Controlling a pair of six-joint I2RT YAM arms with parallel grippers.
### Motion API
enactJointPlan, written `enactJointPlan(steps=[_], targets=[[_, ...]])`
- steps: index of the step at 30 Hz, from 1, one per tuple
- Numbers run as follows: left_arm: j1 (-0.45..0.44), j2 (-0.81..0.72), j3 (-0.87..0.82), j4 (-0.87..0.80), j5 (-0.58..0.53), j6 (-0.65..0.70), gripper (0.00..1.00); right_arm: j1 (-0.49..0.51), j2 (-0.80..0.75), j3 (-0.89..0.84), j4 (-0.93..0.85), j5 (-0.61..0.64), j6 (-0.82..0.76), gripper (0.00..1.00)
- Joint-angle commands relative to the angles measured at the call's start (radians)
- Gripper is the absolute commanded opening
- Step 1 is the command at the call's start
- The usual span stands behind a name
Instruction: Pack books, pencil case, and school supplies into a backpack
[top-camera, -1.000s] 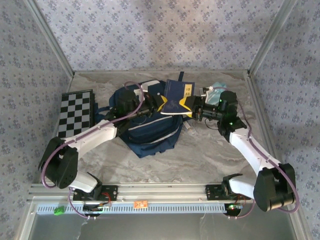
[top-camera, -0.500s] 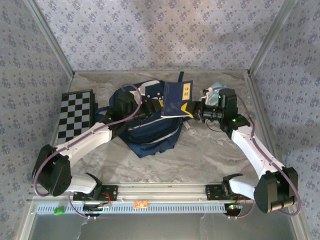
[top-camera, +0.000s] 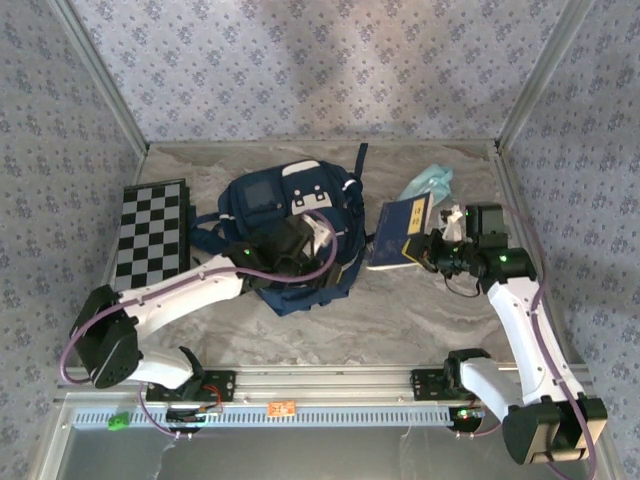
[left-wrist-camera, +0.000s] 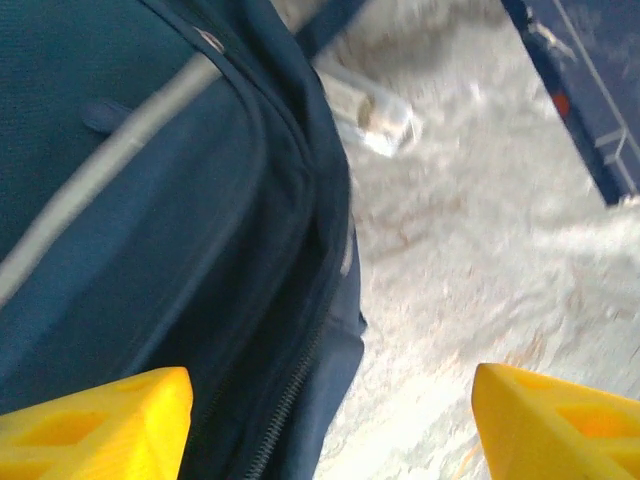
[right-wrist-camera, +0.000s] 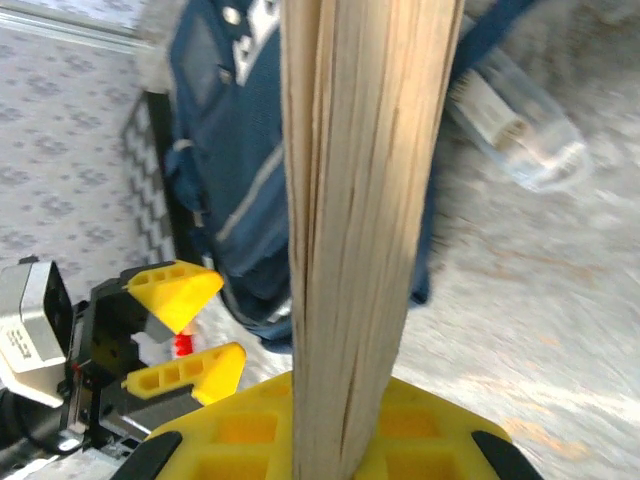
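Table (top-camera: 400, 320) of pale marble carries everything, with two arms reaching over it from the near edge

One backpack (top-camera: 265, 195), navy with white patches, lies left of the middle with its dark straps spread to the left. One black-and-white checkered board (top-camera: 150, 230) lies flat at the left edge, apart from the backpack

One navy book (top-camera: 395, 235) with a small yellow label shows its cover, just beside the right side of the backpack, tilted up rather than lying flat. From the right wrist its page edges rise as a thick pale band with a seam down it; whether that band is more than one book I cannot tell

One mint-teal pencil case (top-camera: 428, 182) lies crumpled at the far right of the table, behind the book and apart from the backpack

One small clear oblong item (left-wrist-camera: 385, 120) lies on the bare table, close to the backpack's edge

The right fingers (right-wrist-camera: 230, 430) are drawn in narrow, pinching the navy book by its lower edge. The left fingers (left-wrist-camera: 100, 425) stand wide apart with nothing between them, poised over the backpack's zipped edge and the table beside it; whether they touch the fabric I cannot tell
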Motion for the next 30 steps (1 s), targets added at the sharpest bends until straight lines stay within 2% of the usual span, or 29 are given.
enactJointPlan(steps=[1, 9, 13, 19, 22, 28, 30], targets=[[-0.042, 0.031, 0.022, -0.054, -0.054, 0.171, 0.75, -0.014, -0.037, -0.033, -0.106, 0.05, -0.063, 0.0], [-0.061, 0.164, 0.084, -0.067, -0.168, 0.229, 0.76, -0.024, -0.042, -0.079, -0.071, 0.032, -0.075, 0.0], [-0.06, 0.217, 0.113, -0.059, -0.194, 0.246, 0.71, -0.026, -0.033, -0.087, -0.04, 0.029, -0.085, 0.0], [-0.047, 0.259, 0.142, -0.079, -0.193, 0.247, 0.53, -0.026, -0.031, -0.101, -0.026, -0.001, -0.101, 0.0], [-0.03, 0.238, 0.131, -0.055, -0.141, 0.238, 0.44, -0.027, -0.032, -0.1, -0.034, -0.008, -0.106, 0.0], [0.001, 0.214, 0.121, -0.037, -0.098, 0.24, 0.15, -0.026, -0.038, -0.081, -0.063, -0.011, -0.12, 0.0], [0.007, 0.211, 0.125, -0.042, -0.077, 0.245, 0.09, -0.026, -0.038, -0.072, -0.072, -0.011, -0.123, 0.0]])
